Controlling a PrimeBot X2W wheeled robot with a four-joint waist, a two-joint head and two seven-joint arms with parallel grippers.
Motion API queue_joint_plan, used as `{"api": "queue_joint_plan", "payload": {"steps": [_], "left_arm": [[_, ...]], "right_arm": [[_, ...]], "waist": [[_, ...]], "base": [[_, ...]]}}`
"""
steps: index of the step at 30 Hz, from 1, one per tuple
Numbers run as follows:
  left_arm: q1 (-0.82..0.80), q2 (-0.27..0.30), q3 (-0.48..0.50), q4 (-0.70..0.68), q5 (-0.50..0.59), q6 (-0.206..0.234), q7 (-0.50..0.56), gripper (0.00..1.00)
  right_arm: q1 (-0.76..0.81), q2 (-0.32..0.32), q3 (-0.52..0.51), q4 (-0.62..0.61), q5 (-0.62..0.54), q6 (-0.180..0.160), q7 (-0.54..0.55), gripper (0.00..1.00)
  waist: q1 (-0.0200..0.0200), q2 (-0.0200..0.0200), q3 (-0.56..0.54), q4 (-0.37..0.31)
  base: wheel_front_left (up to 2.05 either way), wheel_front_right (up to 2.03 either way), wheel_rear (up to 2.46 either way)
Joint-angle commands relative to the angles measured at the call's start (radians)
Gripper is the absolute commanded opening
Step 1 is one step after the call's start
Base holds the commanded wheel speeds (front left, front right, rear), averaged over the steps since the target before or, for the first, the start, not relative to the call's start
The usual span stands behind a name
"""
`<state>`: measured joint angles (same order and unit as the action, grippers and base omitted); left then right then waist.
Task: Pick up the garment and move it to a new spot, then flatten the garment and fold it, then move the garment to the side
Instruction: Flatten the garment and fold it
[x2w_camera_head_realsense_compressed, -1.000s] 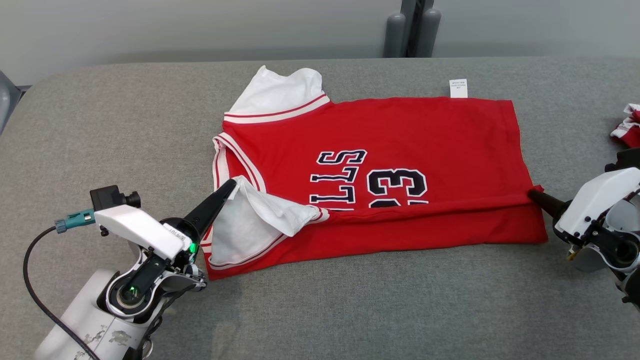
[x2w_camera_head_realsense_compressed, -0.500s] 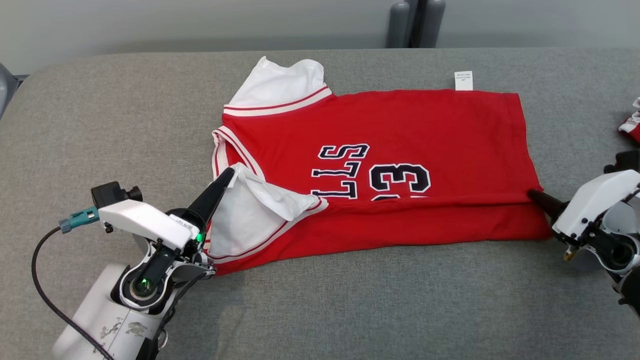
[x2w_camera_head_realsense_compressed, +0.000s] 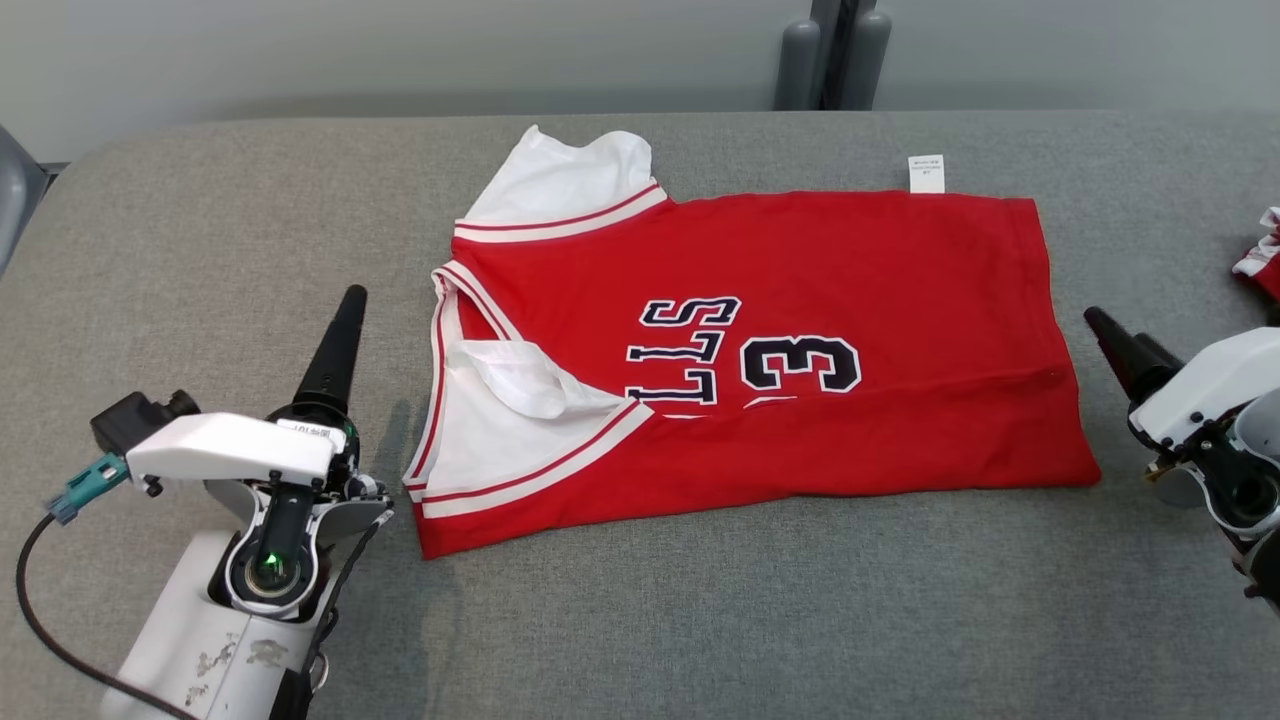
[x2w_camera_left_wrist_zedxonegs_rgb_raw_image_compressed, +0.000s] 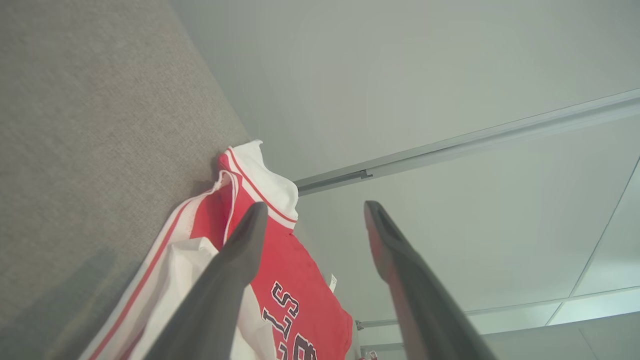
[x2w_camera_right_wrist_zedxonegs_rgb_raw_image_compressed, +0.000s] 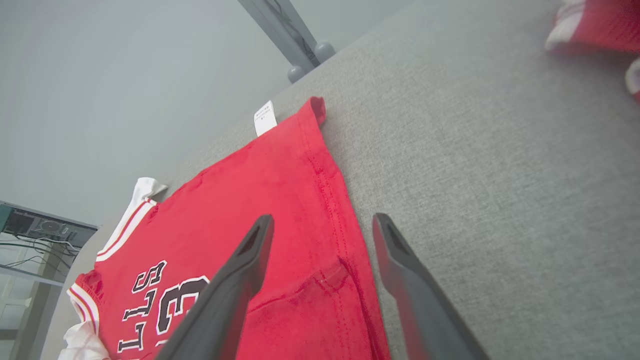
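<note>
**Q:** Where did the garment (x2w_camera_head_realsense_compressed: 800, 260) lie?
**A:** Flat on the grey surface (x2w_camera_head_realsense_compressed: 200, 250), with its near edge folded over the lettering, the white sleeves at left and the tag (x2w_camera_head_realsense_compressed: 926, 172) at the far edge.

**Q:** And the grippers?
**A:** The left gripper (x2w_camera_left_wrist_zedxonegs_rgb_raw_image_compressed: 314, 207) stood left of the sleeves and the right gripper (x2w_camera_right_wrist_zedxonegs_rgb_raw_image_compressed: 322, 219) right of the hem. Both had their fingers spread wide, empty and clear of the cloth.

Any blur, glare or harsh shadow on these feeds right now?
Head view: even light, no glare, shirt lettering sharp. Left wrist view: left fingers soft-edged up close, shirt lettering legible. Right wrist view: right fingers soft, hem stitching crisp.
</note>
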<state>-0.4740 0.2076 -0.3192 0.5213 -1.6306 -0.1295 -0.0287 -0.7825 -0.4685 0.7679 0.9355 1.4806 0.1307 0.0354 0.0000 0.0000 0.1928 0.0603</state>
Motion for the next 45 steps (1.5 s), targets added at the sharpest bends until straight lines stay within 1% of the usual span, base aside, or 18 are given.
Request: {"api": "queue_joint_plan", "payload": {"steps": [1, 5, 6, 9, 11, 12, 13, 15, 18, 21, 25, 29, 34, 38, 42, 45], "left_arm": [[0.019, 0.007, 0.006, -0.016, 0.034, -0.002, -0.039, 1.00], [0.059, 0.006, 0.003, -0.056, 0.120, -0.002, -0.166, 1.00], [0.059, 0.006, 0.003, -0.056, 0.120, -0.002, -0.166, 1.00], [0.097, -0.002, 0.005, -0.067, 0.198, -0.002, -0.222, 1.00], [0.120, -0.011, 0.013, -0.063, 0.269, -0.002, -0.234, 1.00], [0.128, -0.013, 0.037, -0.060, 0.326, -0.002, -0.235, 1.00], [0.142, -0.022, 0.067, -0.055, 0.387, -0.002, -0.236, 1.00], [0.175, -0.065, 0.125, -0.035, 0.495, -0.002, -0.235, 1.00], [0.206, -0.096, 0.177, -0.008, 0.681, -0.002, -0.235, 1.00], [0.236, -0.127, 0.197, 0.025, 0.824, -0.002, -0.235, 1.00], [0.247, -0.148, 0.185, 0.089, 0.940, -0.002, -0.235, 1.00], [0.230, -0.152, 0.140, 0.170, 0.965, -0.002, -0.235, 1.00], [0.198, -0.154, 0.101, 0.253, 0.966, -0.001, -0.235, 1.00], [0.168, -0.154, 0.046, 0.310, 0.899, -0.001, -0.236, 1.00], [0.138, -0.154, 0.017, 0.376, 0.919, 0.002, -0.235, 1.00], [0.119, -0.154, -0.005, 0.414, 0.912, 0.003, -0.233, 1.00]], "right_arm": [[0.025, -0.014, 0.006, -0.019, -0.025, 0.000, -0.055, 1.00], [0.067, -0.032, 0.026, -0.067, -0.080, 0.000, -0.212, 1.00], [0.067, -0.032, 0.026, -0.067, -0.080, 0.000, -0.212, 1.00], [0.114, -0.025, 0.031, -0.086, -0.109, 0.000, -0.281, 1.00], [0.141, -0.024, 0.028, -0.089, -0.146, 0.000, -0.298, 1.00], [0.156, -0.022, 0.019, -0.090, -0.164, 0.000, -0.302, 1.00], [0.161, -0.023, -0.014, -0.094, -0.192, 0.000, -0.304, 1.00], [0.200, -0.004, -0.074, -0.105, -0.253, 0.000, -0.302, 1.00], [0.264, 0.027, -0.161, -0.112, -0.342, 0.000, -0.302, 1.00], [0.311, 0.066, -0.244, -0.104, -0.402, 0.000, -0.302, 1.00], [0.355, 0.104, -0.310, -0.087, -0.464, 0.000, -0.302, 1.00], [0.363, 0.137, -0.341, -0.049, -0.469, 0.000, -0.302, 1.00], [0.345, 0.147, -0.336, -0.024, -0.485, 0.000, -0.302, 1.00], [0.331, 0.158, -0.311, -0.005, -0.486, 0.000, -0.302, 1.00], [0.312, 0.161, -0.283, 0.009, -0.474, 0.000, -0.302, 1.00], [0.301, 0.160, -0.274, 0.020, -0.466, 0.000, -0.302, 1.00]], "waist": [[0.0000, 0.0000, -0.010, 0.001], [0.0000, 0.0000, -0.041, 0.001], [0.0000, 0.0000, -0.041, 0.001], [0.0000, 0.0000, -0.068, -0.002], [0.0000, 0.0000, -0.085, -0.003], [0.0000, 0.0000, -0.093, -0.002], [0.0000, 0.0000, -0.100, -0.003], [0.0000, 0.0000, -0.108, -0.005], [0.0000, 0.0000, -0.119, -0.008], [0.0000, 0.0000, -0.126, -0.009], [0.0000, 0.0000, -0.125, -0.010], [0.0000, 0.0000, -0.117, -0.010], [0.0000, 0.0000, -0.101, -0.012], [0.0000, 0.0000, -0.085, -0.013], [0.0000, 0.0000, -0.072, -0.015], [0.0000, 0.0000, -0.064, -0.016]], "base": [[0.00, 0.00, 0.00], [0.00, 0.00, 0.00], [0.00, 0.00, 0.00], [0.00, 0.00, 0.00], [0.00, 0.00, 0.00], [0.00, 0.00, 0.00], [0.00, 0.00, 0.00], [0.00, 0.00, 0.00], [0.00, 0.00, 0.00], [0.00, 0.00, 0.00], [0.00, 0.00, 0.00], [0.00, 0.00, 0.00], [0.00, 0.00, 0.00], [0.00, 0.00, 0.00], [0.00, 0.00, 0.00], [0.00, 0.00, 0.00]]}}
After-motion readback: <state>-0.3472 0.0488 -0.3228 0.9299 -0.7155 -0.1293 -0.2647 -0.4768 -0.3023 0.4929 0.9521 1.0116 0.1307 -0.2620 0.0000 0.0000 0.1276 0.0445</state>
